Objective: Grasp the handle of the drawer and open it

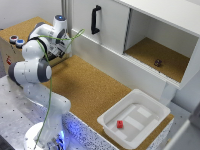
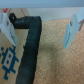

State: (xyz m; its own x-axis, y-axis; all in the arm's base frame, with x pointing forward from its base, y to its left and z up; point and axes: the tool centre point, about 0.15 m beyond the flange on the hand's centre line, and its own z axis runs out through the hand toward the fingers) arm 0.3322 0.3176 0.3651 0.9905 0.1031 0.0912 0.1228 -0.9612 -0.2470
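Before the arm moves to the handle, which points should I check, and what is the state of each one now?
1. Handle in view and unobstructed: ok, in the exterior view.
2. Drawer shut, so pulling is still needed: ok, the panel looks flush.
3. Gripper near the handle: not ok, it hangs apart over the cork surface, toward the exterior view's left.
4. Jaws open wide enough: ok, the wrist view shows the fingers spread with the cable between.
5. Cable clear of the fingers: cannot tell, it runs close to one.
6. Tub out of the path: ok, it sits far toward the exterior view's right.
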